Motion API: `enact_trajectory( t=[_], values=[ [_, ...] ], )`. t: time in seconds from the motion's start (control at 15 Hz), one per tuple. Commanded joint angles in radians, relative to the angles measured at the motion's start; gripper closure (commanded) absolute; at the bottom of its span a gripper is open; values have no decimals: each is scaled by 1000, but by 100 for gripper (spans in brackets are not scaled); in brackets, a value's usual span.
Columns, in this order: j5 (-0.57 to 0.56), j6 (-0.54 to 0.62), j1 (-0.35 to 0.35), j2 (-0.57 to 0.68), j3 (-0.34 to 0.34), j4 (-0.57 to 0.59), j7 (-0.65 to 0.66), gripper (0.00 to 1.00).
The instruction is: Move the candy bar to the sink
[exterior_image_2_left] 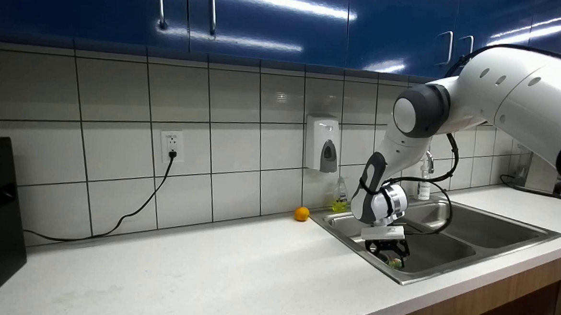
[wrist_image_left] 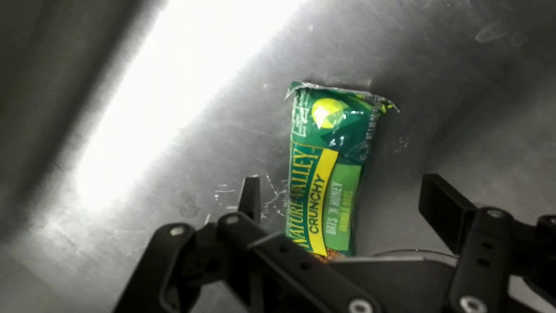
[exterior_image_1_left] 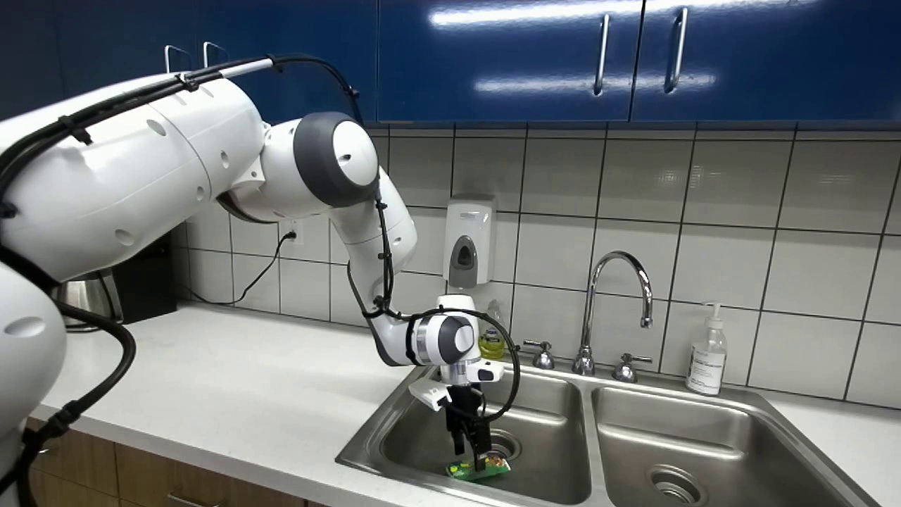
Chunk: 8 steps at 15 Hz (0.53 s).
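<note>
The candy bar (exterior_image_1_left: 461, 470) in its green wrapper lies flat on the floor of a basin of the steel sink (exterior_image_1_left: 593, 451). In an exterior view only a small part of the bar (exterior_image_2_left: 395, 263) shows past the fingers. In the wrist view the bar (wrist_image_left: 328, 165) lies lengthwise between the fingers, its near end hidden by the gripper. My gripper (wrist_image_left: 341, 191) is open, with gaps between both fingers and the bar. In both exterior views the gripper (exterior_image_1_left: 470, 458) reaches down into the basin at the bar, beside the drain (exterior_image_1_left: 504, 443).
The chrome faucet (exterior_image_1_left: 590, 310) and its handles stand behind the sink. A yellow soap bottle (exterior_image_1_left: 492, 343) and a pump bottle (exterior_image_1_left: 707, 358) stand at its back edge. A small orange fruit (exterior_image_2_left: 301, 214) sits on the counter. A wall dispenser (exterior_image_1_left: 469, 236) hangs near the arm.
</note>
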Motion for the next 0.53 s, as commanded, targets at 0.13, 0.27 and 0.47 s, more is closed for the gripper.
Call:
enact_trajectory(
  t=[0.13, 0.27, 0.47],
  values=[
    [19, -14, 22, -45, -21, -9, -18, 0],
    [16, -7, 31, -69, -30, -25, -14, 0],
    [8, 12, 47, -121, -45, -65, -7, 0]
  ],
)
